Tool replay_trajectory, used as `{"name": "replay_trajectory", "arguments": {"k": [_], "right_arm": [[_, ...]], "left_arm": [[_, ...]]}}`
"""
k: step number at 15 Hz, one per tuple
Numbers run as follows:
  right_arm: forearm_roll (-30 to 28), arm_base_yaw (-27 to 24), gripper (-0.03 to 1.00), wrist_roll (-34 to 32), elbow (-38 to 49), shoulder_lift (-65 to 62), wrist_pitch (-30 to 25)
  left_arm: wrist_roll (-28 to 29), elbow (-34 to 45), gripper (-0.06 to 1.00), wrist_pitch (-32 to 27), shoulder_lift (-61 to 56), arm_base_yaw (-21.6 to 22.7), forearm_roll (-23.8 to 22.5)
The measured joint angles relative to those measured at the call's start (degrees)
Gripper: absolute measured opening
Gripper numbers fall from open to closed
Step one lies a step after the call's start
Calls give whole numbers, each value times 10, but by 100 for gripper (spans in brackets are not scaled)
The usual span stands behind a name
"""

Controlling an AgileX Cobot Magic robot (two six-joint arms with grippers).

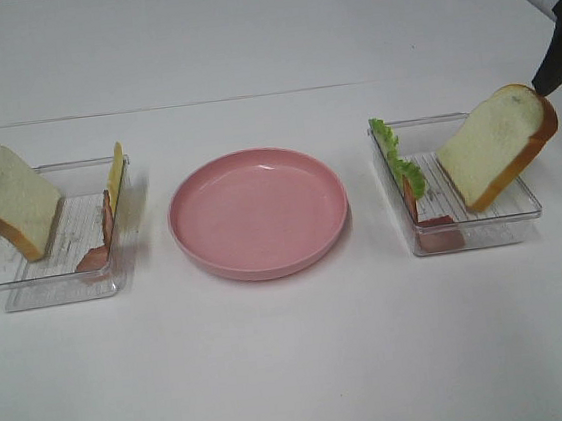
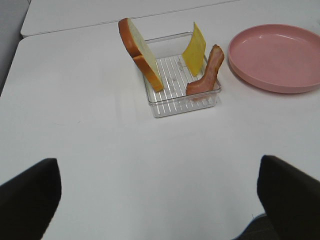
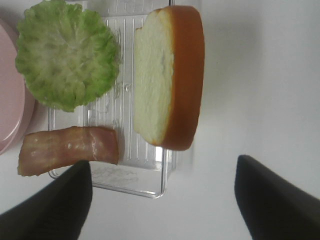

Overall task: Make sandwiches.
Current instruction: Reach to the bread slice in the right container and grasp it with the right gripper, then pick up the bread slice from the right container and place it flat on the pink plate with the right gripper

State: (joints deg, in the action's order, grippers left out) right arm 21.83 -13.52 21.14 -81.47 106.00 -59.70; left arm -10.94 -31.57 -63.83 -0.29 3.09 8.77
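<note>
A round pink plate [image 1: 258,213] sits in the middle of the white worktop [image 1: 278,372], with a clear ribbed plastic tray on each side. In the left tray [image 1: 57,279], a thick white bread slice with tan-orange crust [image 1: 3,194] leans on the left wall. A yellow cheese square [image 1: 115,173] and a reddish-brown bacon strip [image 1: 103,234] stand against the wall nearest the plate. In the right tray [image 1: 484,229], frilly green lettuce [image 1: 396,158] and a second bacon strip [image 1: 434,235] line the plate-side wall, and a second bread slice [image 1: 496,153] leans on the right wall. The sandwich parts are not yet stacked. The left hand [image 2: 157,172] hangs over bare worktop on the near side of the left tray, fingers spread wide, gripping nothing. The right hand [image 3: 164,167] hovers above the right tray by the second bread slice, fingers wide apart, touching nothing.
</note>
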Motion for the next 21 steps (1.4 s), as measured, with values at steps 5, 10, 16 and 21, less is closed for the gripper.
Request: {"name": "replay_trajectory", "arguments": {"k": [5,10,16,21], "right_arm": [[10,0,77,9,-133,120,-66],[52,0,77,21,-184,195,-95],[59,0,32,31,-191,210,-99],[65,0,22,15,-191,210,-101]], "left_arm": [[0,0,99,0,0,0,0],[0,0,99,0,0,0,0],[0,0,99,0,0,0,0],[0,0,99,0,0,0,0]]}}
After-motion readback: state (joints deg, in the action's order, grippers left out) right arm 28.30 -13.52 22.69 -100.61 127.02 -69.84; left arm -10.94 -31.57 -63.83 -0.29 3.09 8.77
